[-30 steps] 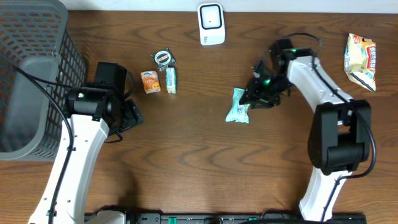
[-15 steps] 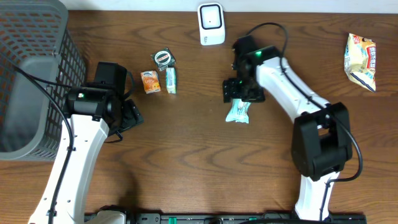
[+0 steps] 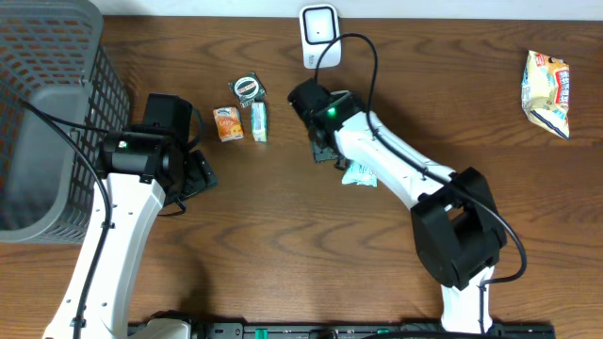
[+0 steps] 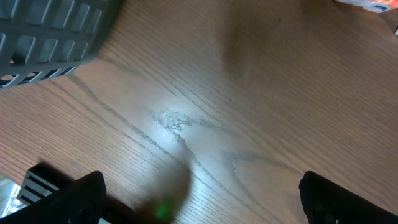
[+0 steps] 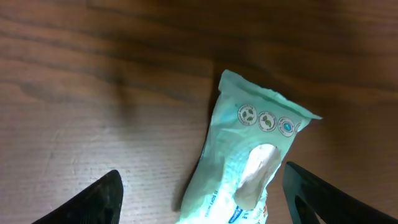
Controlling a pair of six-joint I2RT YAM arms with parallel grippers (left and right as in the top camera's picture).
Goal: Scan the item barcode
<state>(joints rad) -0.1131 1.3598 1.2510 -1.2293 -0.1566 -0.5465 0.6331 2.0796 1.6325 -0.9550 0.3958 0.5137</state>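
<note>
mint-green packet [image 5: 247,158] flat on the wooden table [image 3: 283,235], right gripper [image 5: 202,200] spread over it.
only the right wrist view shows its face: three round marks under the top seal and a pale oval flap. only overhead shows the white scanner [image 3: 319,36]; the packet lies near it, on the robot's side. both grippers gape wide and grasp nothing, including the left gripper [image 4: 202,199].

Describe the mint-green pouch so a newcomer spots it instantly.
Find the white scanner in the middle of the far edge of the table. Just nearer than it, partly under the right arm, lies the mint-green pouch. It is a pale green soft pack; the nearest packet to its left is pale blue-green and white, the bag far right is yellow.
</note>
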